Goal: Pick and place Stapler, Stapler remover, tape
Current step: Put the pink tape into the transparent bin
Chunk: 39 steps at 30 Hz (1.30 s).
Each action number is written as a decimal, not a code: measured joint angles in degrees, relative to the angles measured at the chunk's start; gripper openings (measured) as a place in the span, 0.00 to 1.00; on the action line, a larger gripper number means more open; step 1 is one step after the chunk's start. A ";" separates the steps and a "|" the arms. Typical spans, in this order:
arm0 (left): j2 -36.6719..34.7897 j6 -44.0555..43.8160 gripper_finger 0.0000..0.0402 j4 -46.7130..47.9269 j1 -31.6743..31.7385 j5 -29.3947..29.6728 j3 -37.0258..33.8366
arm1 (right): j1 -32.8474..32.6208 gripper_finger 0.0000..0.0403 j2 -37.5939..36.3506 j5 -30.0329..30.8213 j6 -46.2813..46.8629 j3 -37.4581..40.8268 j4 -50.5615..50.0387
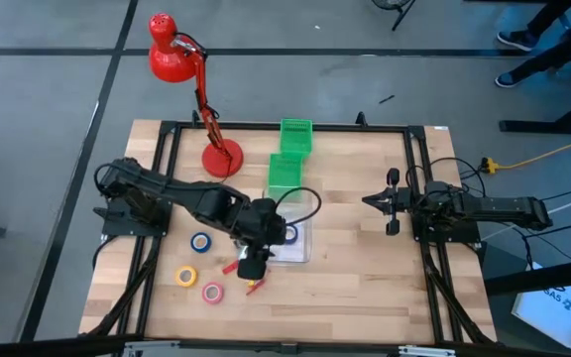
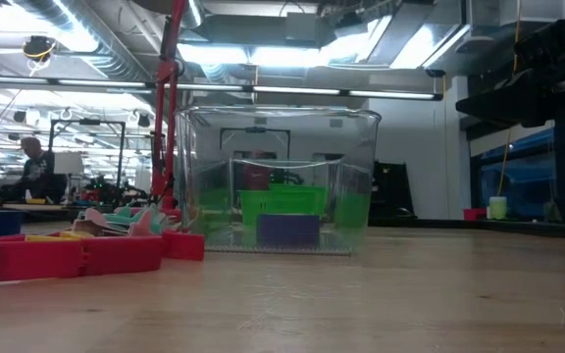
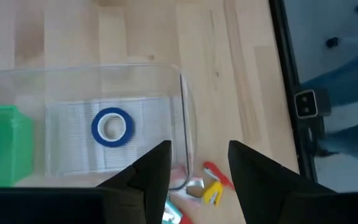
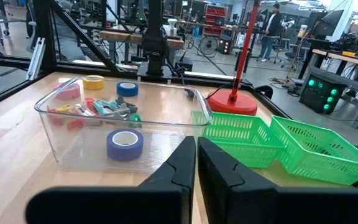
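left gripper (image 1: 254, 266): hangs over the near corner of the clear bin (image 1: 300, 253), fingers (image 3: 151, 171) spread, nothing between them.
right gripper (image 1: 380, 201): waits well apart on the right of the worktop (image 1: 365, 288), fingers pressed together, empty.
tape: one blue roll (image 3: 112, 127) lies flat inside the bin; a second blue roll (image 1: 200, 242), a yellow roll (image 1: 185, 276) and a pink roll (image 1: 212, 293) sit on bare wood to the left.
small tools: red and yellow pieces (image 3: 213, 186) lie just outside the bin wall, under the left gripper; which is stapler or remover i cannot tell.
step in hand: likely the next pick beside the bin. come straight down, keep the fingers off the bin wall, close across the narrow side of the piece.
materials: bin thin, glossy, see-through, ribbed floor; rolls smooth rings with open cores; worktop pale planked wood; two green mesh baskets (image 1: 290, 154) behind.
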<state>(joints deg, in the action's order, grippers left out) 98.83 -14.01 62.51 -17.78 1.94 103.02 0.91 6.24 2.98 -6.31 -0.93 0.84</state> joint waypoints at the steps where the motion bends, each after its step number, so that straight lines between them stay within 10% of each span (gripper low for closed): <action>1: 0.00 0.53 0.39 0.57 -0.25 -0.26 0.00 | 0.00 0.05 0.00 0.00 0.00 0.00 0.00; 17: -0.28 8.14 0.33 13.19 -7.84 -10.87 0.00 | 0.00 0.05 0.00 0.00 -0.01 0.00 0.00; 39: -0.59 3.68 0.28 8.30 -30.86 0.89 -10.57 | -0.01 0.05 0.00 -0.02 0.01 0.00 0.01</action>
<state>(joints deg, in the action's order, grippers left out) 98.24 -10.33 70.81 -48.64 2.82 92.45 0.90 6.24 2.96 -6.31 -0.93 0.86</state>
